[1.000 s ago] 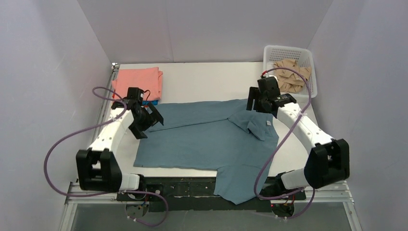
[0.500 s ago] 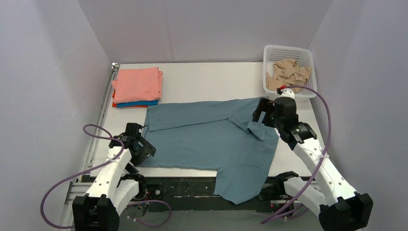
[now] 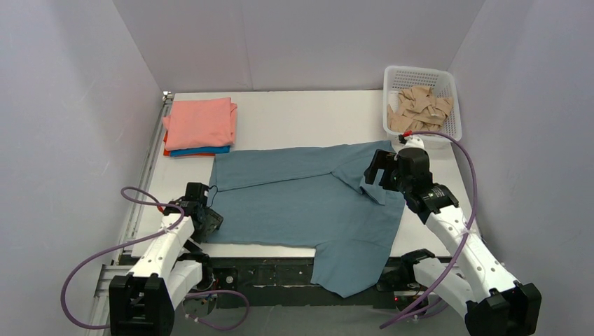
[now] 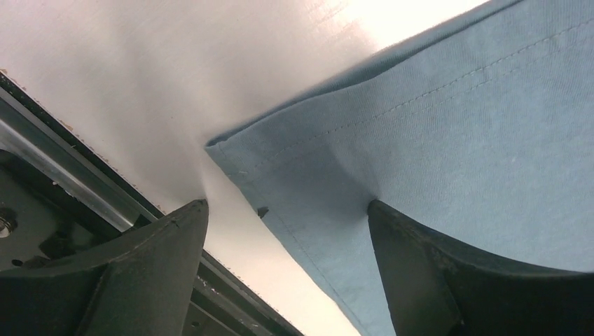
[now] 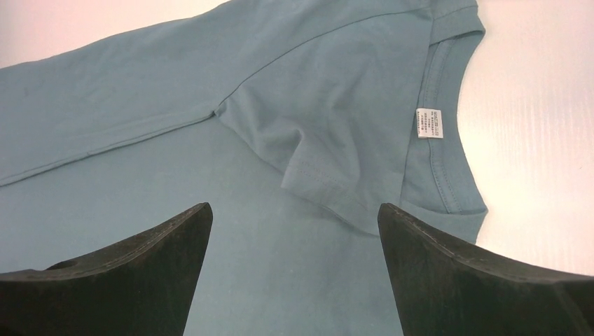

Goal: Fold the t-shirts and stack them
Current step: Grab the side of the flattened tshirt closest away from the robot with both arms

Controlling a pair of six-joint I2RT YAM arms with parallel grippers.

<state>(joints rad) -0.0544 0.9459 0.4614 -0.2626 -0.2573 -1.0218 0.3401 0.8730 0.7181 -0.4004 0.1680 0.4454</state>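
White table is carrying the grey-blue shirt, part hanging over the near edge. Left gripper is straddling its hem corner, jaws wide. Right gripper is hovering near the collar, jaws wide. Cotton is likely handling limp and light: pinch corners.

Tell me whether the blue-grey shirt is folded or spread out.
Partly folded. The shirt has its far side and one sleeve turned over it; the other sleeve hangs off the table.
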